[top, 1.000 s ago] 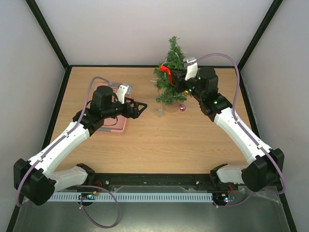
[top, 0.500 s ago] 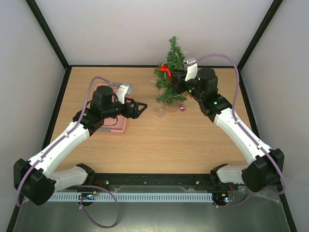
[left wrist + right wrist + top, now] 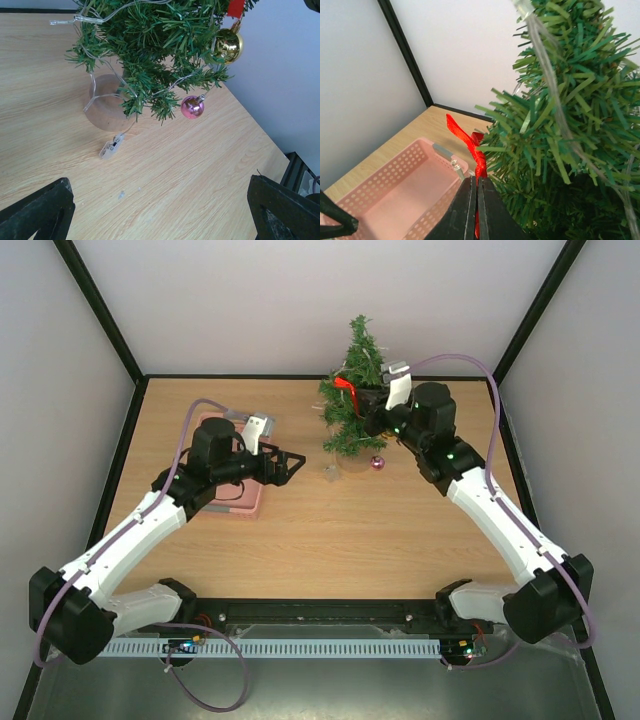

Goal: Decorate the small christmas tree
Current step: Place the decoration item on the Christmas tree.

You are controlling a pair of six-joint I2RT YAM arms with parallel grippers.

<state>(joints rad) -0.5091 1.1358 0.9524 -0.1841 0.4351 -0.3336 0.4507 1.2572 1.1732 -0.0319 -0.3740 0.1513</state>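
Observation:
The small christmas tree (image 3: pixel 352 390) stands at the back of the table on a pale round base (image 3: pixel 106 102), with a clear light string over its branches. A pink bauble (image 3: pixel 192 107) and a gold bauble (image 3: pixel 228 45) hang from its right side. My right gripper (image 3: pixel 477 186) is shut on a red ribbon (image 3: pixel 466 141) and holds it against the tree's branches (image 3: pixel 555 130). The ribbon (image 3: pixel 345 386) shows red on the tree's upper part in the top view. My left gripper (image 3: pixel 290 461) is open and empty, just left of the tree.
A pink perforated basket (image 3: pixel 247 502) lies under the left arm; it shows again in the right wrist view (image 3: pixel 395 187). The light string's small clear switch box (image 3: pixel 111 147) lies on the wood in front of the tree's base. Walls close in the back and sides.
The right arm has shifted slightly to the right with the ribbon at the tree. The left arm has stayed still.

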